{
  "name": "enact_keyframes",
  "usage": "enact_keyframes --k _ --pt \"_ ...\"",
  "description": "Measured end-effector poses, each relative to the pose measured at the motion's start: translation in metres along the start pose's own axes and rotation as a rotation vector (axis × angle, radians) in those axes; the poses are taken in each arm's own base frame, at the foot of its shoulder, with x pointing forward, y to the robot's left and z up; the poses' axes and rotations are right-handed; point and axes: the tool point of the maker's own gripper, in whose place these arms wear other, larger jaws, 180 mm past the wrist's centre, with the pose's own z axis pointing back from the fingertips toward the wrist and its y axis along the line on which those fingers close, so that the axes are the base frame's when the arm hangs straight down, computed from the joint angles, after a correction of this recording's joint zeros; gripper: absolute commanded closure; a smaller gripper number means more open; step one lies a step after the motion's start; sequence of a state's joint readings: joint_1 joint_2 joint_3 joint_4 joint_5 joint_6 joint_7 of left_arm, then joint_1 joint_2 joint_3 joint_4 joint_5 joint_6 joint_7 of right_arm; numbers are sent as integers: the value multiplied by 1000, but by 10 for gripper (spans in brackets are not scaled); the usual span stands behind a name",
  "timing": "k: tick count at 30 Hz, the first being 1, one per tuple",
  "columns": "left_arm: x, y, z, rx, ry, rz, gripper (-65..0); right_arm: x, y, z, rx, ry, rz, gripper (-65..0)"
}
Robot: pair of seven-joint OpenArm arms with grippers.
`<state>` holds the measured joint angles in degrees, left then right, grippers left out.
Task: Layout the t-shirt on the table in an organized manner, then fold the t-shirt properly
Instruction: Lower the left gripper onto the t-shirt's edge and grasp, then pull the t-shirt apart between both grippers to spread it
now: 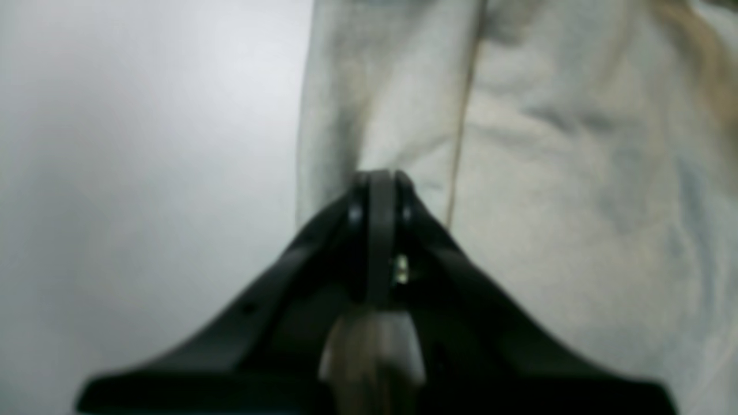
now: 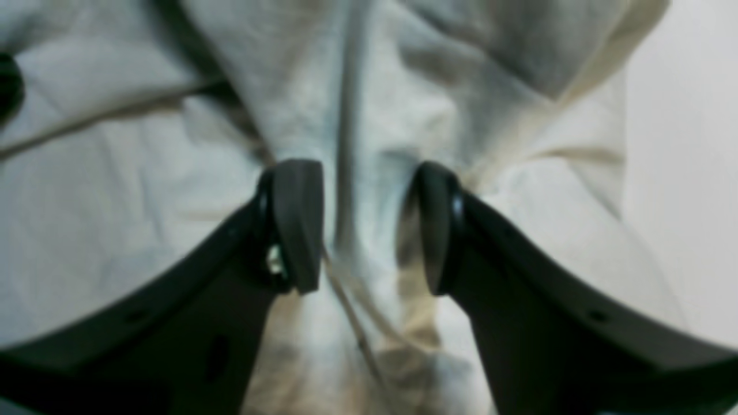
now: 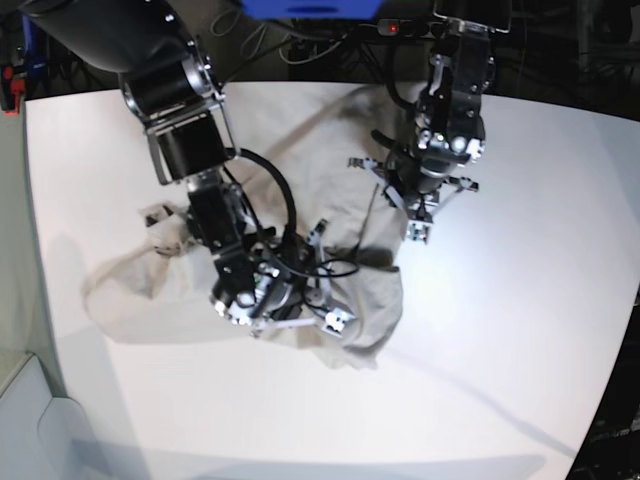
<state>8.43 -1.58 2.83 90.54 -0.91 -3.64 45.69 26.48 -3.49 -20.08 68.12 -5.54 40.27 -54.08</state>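
The beige t-shirt (image 3: pixel 310 170) lies crumpled across the white table (image 3: pixel 520 300), stretched between both arms. In the left wrist view, my left gripper (image 1: pixel 377 178) is shut on the t-shirt (image 1: pixel 576 202) near its edge, with a strip of cloth showing behind the fingertips. In the base view the left gripper (image 3: pixel 415 228) sits at the shirt's right side. My right gripper (image 2: pixel 366 225) has its jaws partway closed around a thick ridge of the t-shirt (image 2: pixel 144 202), and creases run toward both fingers. In the base view the right gripper (image 3: pixel 300 320) sits at the shirt's lower middle.
Bare table (image 1: pixel 144 144) shows left of the shirt in the left wrist view, and a strip of table (image 2: pixel 692 173) at the right of the right wrist view. A black cable (image 3: pixel 280 195) from the right arm loops over the shirt. Dark equipment and wires lie beyond the far edge.
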Motion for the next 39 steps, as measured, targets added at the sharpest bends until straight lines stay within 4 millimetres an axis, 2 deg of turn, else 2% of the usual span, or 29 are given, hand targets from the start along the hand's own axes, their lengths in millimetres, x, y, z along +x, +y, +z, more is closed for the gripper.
enact_keyframes --k 6,8,11,14,17,22,26,30,35,39 --pt "-1 0 0 0 0 0 -1 4 0 -1 2 -28 -2 -252" --pt "-1 0 0 0 0 0 -1 3 0 -1 2 -26 -2 -181" --pt "-2 0 1 -1 0 1 -1 6 -4 1 -5 -29 1 -3" --pt "-6 4 2 1 -6 21 -1 10 -23 8 -36 -61 -44 0" --pt "-7 16 3 16 -2 39 -1 3 -48 18 -77 -66 -104 0" --pt "-11 29 6 47 -3 62 -1 6 -70 29 -116 -76 -118 0" --pt "-17 39 14 75 3 67 -1 11 -102 48 -172 -121 -184 0" --pt "-29 38 25 85 19 63 -1 12 -131 66 -218 -167 -264 0" --pt "-38 39 36 90 29 90 -1 13 -137 71 -217 -207 -342 0" --pt "-43 60 49 153 52 113 -1 11 -137 70 -217 -204 -347 0"
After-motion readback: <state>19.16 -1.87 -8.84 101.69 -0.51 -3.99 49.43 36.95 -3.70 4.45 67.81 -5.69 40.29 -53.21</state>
